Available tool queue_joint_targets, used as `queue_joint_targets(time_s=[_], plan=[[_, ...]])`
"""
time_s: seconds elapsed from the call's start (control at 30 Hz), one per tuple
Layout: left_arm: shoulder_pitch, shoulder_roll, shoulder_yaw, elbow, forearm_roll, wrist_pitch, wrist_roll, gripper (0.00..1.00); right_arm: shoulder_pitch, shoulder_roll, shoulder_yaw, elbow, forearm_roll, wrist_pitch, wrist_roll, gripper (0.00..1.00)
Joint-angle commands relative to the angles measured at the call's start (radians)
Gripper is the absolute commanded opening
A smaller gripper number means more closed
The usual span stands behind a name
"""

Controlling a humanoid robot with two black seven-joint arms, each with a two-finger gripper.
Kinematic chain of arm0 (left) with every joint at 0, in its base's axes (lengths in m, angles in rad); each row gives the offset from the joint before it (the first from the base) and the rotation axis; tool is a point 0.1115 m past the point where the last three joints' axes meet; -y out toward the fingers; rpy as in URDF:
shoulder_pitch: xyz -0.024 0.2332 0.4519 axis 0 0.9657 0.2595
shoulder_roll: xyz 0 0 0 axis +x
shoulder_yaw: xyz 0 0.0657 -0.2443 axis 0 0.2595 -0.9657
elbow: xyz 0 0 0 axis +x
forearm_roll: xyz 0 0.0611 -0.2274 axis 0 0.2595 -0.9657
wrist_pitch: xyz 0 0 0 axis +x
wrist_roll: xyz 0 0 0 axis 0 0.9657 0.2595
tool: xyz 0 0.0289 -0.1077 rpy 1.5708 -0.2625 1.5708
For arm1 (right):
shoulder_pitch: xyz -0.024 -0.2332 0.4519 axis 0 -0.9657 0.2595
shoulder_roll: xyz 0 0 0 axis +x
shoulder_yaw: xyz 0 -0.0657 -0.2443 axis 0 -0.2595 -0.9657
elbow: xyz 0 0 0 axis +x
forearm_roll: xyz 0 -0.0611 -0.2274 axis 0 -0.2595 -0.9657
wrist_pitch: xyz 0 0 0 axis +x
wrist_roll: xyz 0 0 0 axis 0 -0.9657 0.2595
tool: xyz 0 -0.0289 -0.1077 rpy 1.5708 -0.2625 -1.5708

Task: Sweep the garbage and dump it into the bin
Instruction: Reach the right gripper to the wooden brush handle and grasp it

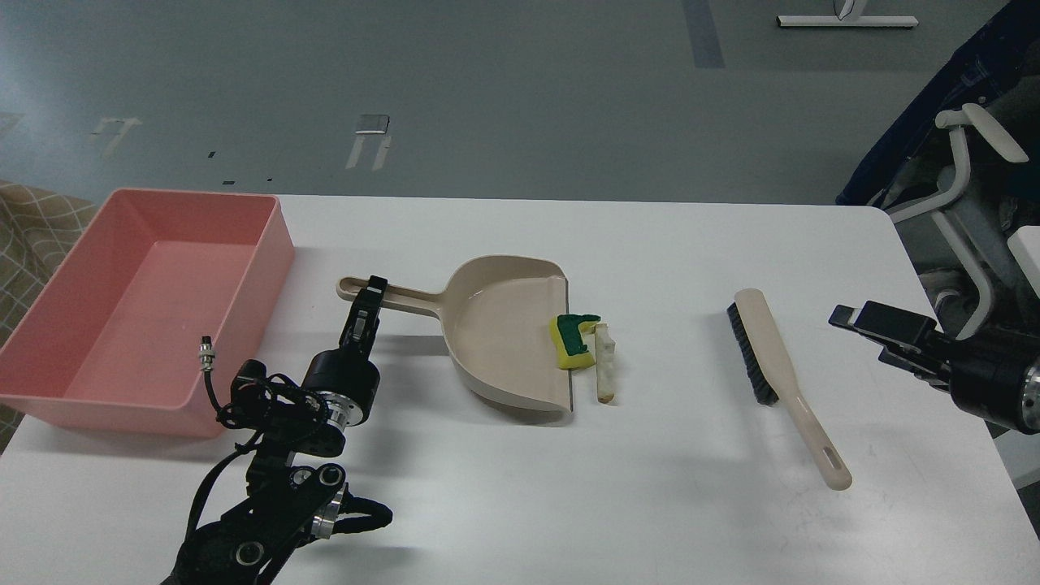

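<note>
The beige dustpan lies mid-table with its mouth facing right. The yellow sponge scrap with a green top sits at the dustpan's lip. The white bread-like slice lies on the table just right of the sponge. My left gripper sits across the dustpan's handle and looks closed on it. The beige brush with black bristles lies alone on the table to the right. My right gripper points left, a short way right of the brush and holding nothing; its fingers merge into one dark shape. The pink bin stands at far left and holds nothing.
The white table has bare room along its front and between the dustpan and the brush. A white frame and a dark cloth stand beyond the table's right edge. Grey floor lies behind the table.
</note>
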Motion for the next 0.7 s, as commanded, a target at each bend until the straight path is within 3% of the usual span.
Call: queue_joint_targets(time_s=[0.0, 0.37, 0.67], plan=[[-0.001, 0.001, 0.000, 0.000, 0.000, 0.000, 0.000, 0.00, -0.002, 0.001, -0.017, 0.002, -0.021, 0.005, -0.020, 1.00], [-0.001, 0.000, 0.000, -0.003, 0.000, 0.000, 0.000, 0.00, -0.003, 0.088, -0.051, 0.008, -0.112, 0.047, -0.063, 0.99], [-0.001, 0.000, 0.000, -0.008, 0.000, 0.000, 0.000, 0.00, 0.001, 0.139, -0.099, 0.005, -0.161, 0.047, -0.066, 0.98]])
